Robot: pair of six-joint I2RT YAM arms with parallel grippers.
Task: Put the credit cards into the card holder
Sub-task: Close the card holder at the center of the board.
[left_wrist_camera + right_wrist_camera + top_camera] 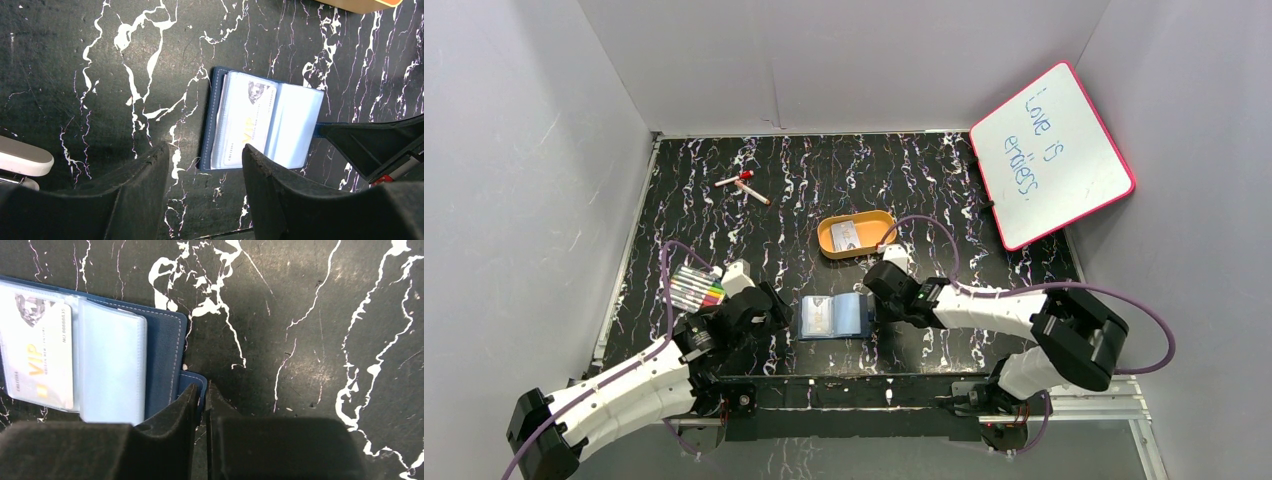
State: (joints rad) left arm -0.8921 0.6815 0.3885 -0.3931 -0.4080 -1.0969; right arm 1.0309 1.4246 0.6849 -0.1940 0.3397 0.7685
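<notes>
The card holder (834,315) lies open on the black marbled table, its lighter blue pockets facing up. One pale credit card (245,120) marked VIP sits in its left clear pocket; the card also shows in the right wrist view (37,360). Another credit card (846,235) lies in the orange tray. My right gripper (202,387) is shut on the holder's snap tab (197,380) at its right edge. My left gripper (205,150) is open and empty, just near-left of the holder's navy left edge (215,125), not touching it.
The orange oval tray (829,245) stands behind the holder. A pack of coloured markers (696,288) lies left of my left gripper. Two red-and-white pens (742,183) lie at the far left. A pink-framed whiteboard (1052,155) leans at the back right.
</notes>
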